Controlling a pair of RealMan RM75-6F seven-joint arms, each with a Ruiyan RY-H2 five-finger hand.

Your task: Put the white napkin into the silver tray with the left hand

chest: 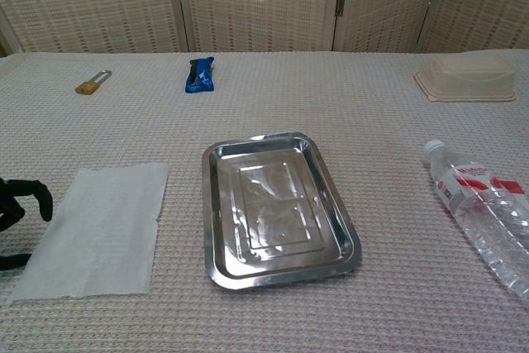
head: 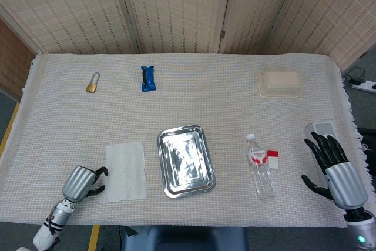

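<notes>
- My left hand [head: 81,181] is hovering low at the near left of the table [head: 205,104], just beside the left edge of the napkin [head: 125,171]; its dark fingertips [chest: 40,194] are curling toward that edge, and I cannot tell whether they are touching it.
- Those fingers are bent inward but apart, gripping nothing.
- The napkin is lying flat on the cloth, just left of the tray [head: 185,160] and not in it; a narrow strip of cloth is showing between the two.
- The tray is sitting at the near middle of the table, its shiny bottom bare.
- My right hand [head: 336,166] is hanging at the near right edge, fingers spread wide and pointing away from me, holding nothing; it is showing only in the head view.
- A bottle [head: 260,166] is lying on its side between the tray and my right hand, cap pointing away.
- Along the far side, a padlock [head: 92,83], a blue packet [head: 148,78] and a beige box [head: 280,83] are resting, well apart from one another.
</notes>
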